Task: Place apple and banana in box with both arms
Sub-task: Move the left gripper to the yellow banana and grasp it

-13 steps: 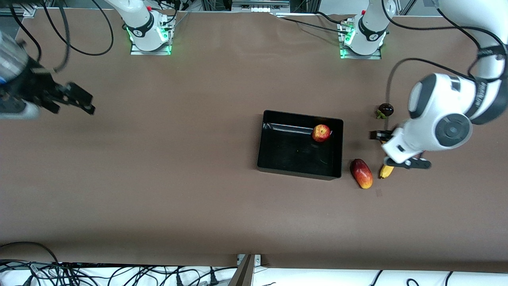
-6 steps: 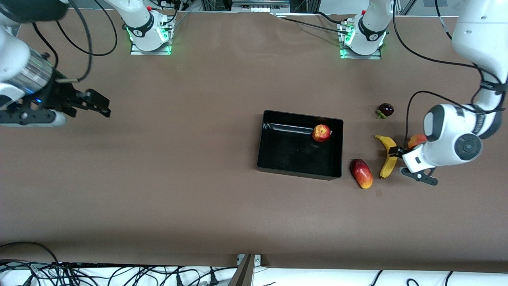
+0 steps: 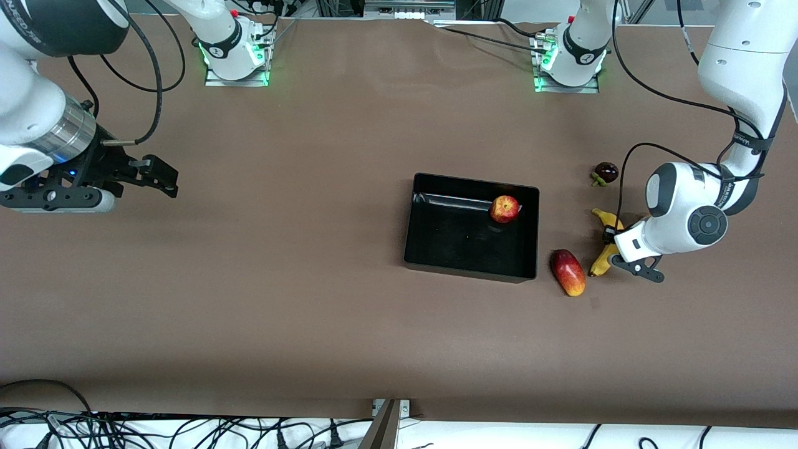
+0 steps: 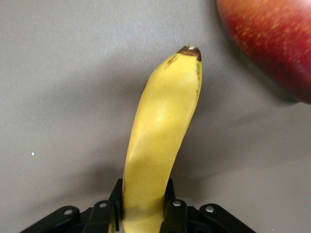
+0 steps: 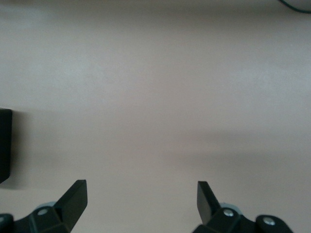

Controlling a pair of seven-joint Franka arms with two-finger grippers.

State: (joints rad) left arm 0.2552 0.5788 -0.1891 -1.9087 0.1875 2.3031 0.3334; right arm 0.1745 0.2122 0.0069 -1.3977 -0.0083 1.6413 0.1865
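In the front view, the left gripper (image 3: 608, 244) has moved in toward the box (image 3: 471, 226) since half a second ago and now sits over the middle of the banana (image 3: 602, 263), which lies on the brown bench (image 3: 299, 280) where it did then; the pink-red fruit that showed beside the wrist is now hidden under the arm. The right gripper (image 3: 163, 178) has drifted slightly toward the box but waits well apart from it, over bare bench at the right arm's end. The apple (image 3: 504, 209) rests inside the box, close to the corner nearest the left arm's base. A red-yellow mango-like fruit (image 3: 567, 272) lies between the box and the banana, and a dark fruit (image 3: 605, 171) sits nearer the bases. In the left wrist view, the banana (image 4: 160, 141) runs out from between the fingers (image 4: 174, 213), which stand on either side of its body, touching or nearly so; it is smooth yellow with a dark brown tip, and the mango-like fruit (image 4: 272, 43) lies just beside that tip. In the right wrist view, the fingers (image 5: 75, 196) are wide apart with only bench between them, and an edge of the box (image 5: 5, 145) shows off to one side.
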